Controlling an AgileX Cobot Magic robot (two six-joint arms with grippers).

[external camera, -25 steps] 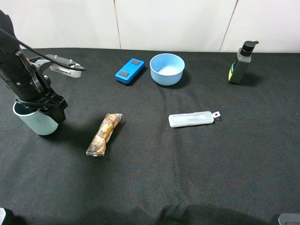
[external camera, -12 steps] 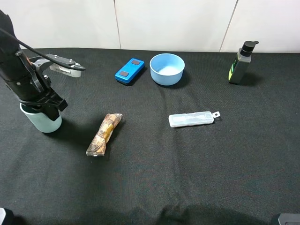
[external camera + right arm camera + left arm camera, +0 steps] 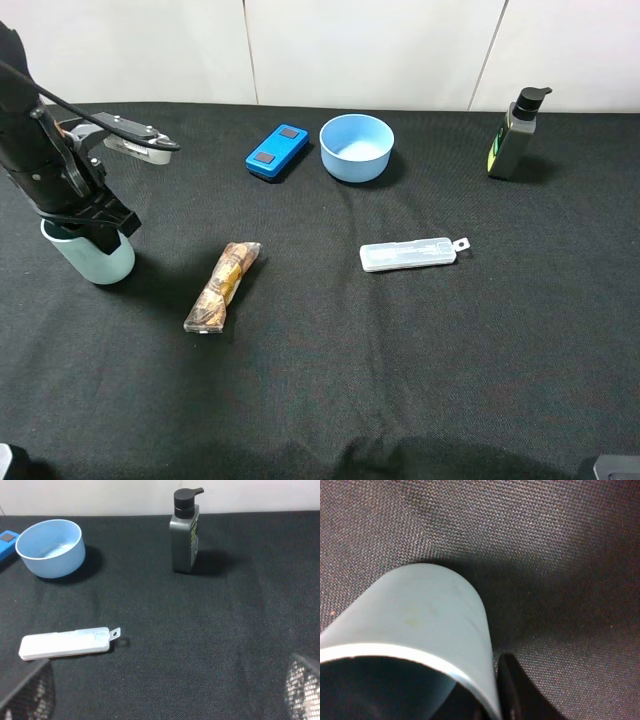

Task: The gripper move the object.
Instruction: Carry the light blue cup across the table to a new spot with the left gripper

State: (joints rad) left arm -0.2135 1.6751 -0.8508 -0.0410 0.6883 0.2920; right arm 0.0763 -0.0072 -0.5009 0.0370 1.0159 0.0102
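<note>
The pale teal cup (image 3: 97,259) stands upright on the black cloth at the far left. My left gripper (image 3: 88,224) sits on top of it, shut on its rim, with one finger outside the wall. In the left wrist view the cup (image 3: 420,615) fills the frame's lower left and a black fingertip (image 3: 515,692) presses against its outer wall. My right gripper (image 3: 165,687) is open and empty, with its blurred fingertips at the frame's lower corners, high above the table.
A wrapped brown snack (image 3: 222,285) lies right of the cup. A blue box (image 3: 277,151) and a light-blue bowl (image 3: 356,147) stand at the back. A clear plastic case (image 3: 410,254) lies mid-table. A pump bottle (image 3: 517,137) stands back right. A grey camera mount is part of the left arm.
The left gripper has shifted the cup slightly right and back, and the cup has gone from tilted to upright. The right arm has not moved.
</note>
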